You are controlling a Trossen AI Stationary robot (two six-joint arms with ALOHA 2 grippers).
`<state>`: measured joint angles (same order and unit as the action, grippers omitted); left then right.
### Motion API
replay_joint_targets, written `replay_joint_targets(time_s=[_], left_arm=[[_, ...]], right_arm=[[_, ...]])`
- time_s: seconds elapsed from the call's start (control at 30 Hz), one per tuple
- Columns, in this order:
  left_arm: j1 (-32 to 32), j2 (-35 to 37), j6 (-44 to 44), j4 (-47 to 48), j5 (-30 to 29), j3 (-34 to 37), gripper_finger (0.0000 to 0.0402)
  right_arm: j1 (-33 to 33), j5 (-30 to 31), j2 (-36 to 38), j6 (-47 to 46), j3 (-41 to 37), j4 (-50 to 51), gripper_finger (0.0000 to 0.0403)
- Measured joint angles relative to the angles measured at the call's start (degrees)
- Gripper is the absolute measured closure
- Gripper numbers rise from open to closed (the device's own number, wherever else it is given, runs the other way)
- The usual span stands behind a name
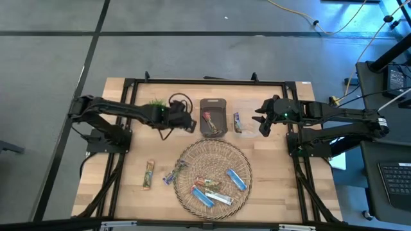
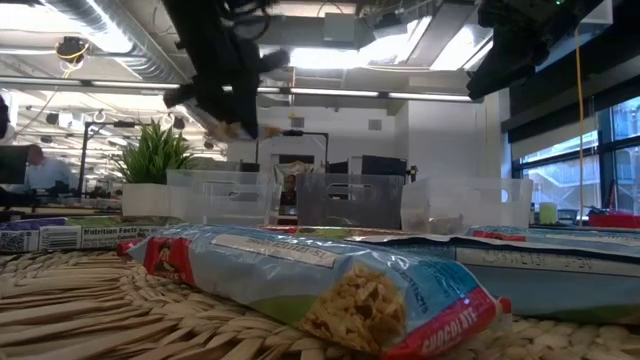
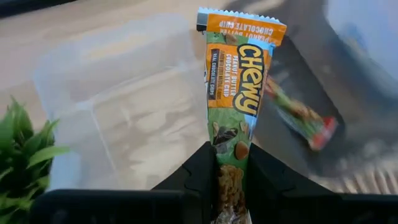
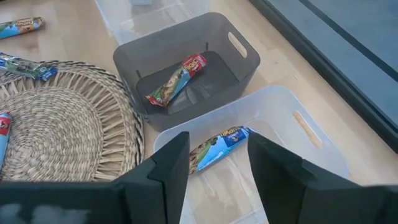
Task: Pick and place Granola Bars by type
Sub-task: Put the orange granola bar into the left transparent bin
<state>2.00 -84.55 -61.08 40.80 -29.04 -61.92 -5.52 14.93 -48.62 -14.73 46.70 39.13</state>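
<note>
Orange-and-green Chewy bar (image 3: 239,93) hangs pinched between the left gripper (image 3: 231,180) fingers above a clear bin (image 3: 118,106), a detail only the left wrist view makes plain. From the right wrist view, the right gripper (image 4: 217,168), its fingers spread, hovers over another clear bin (image 4: 298,143) holding a blue bar (image 4: 217,148), beside the grey bin (image 4: 186,59) with a red bar (image 4: 176,79). Overhead, more bars (image 1: 215,186) lie on the woven mat (image 1: 215,153).

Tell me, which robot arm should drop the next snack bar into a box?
The left one, probably. The left gripper is shut on an orange-green Chewy bar above the clear bin. The right gripper is open and holds nothing, above another clear bin.
</note>
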Motion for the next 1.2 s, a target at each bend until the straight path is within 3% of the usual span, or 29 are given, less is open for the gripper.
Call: replay_joint_targets(time_s=[0.2, 0.57, 1.0, 1.2], left_arm=[[4.0, -4.0, -5.8, 0.5, 2.5, 3.1, 0.0339], [6.4, -9.2, -5.7, -0.4, 3.1, 3.5, 0.0339], [6.4, -9.6, -5.7, -0.4, 3.2, 3.5, 0.0337], [6.4, -9.6, -5.7, -0.3, 3.2, 3.5, 0.0313]], right_arm=[[0.0, 0.0, 0.0, 0.0, 0.0, 0.1, 0.0237], [0.0, 0.0, 0.0, 0.2, 0.0, 0.2, 0.0237], [0.0, 0.0, 0.0, 0.3, 0.0, 0.2, 0.0237], [0.0, 0.0, 0.0, 0.3, 0.0, 0.2, 0.0237]])
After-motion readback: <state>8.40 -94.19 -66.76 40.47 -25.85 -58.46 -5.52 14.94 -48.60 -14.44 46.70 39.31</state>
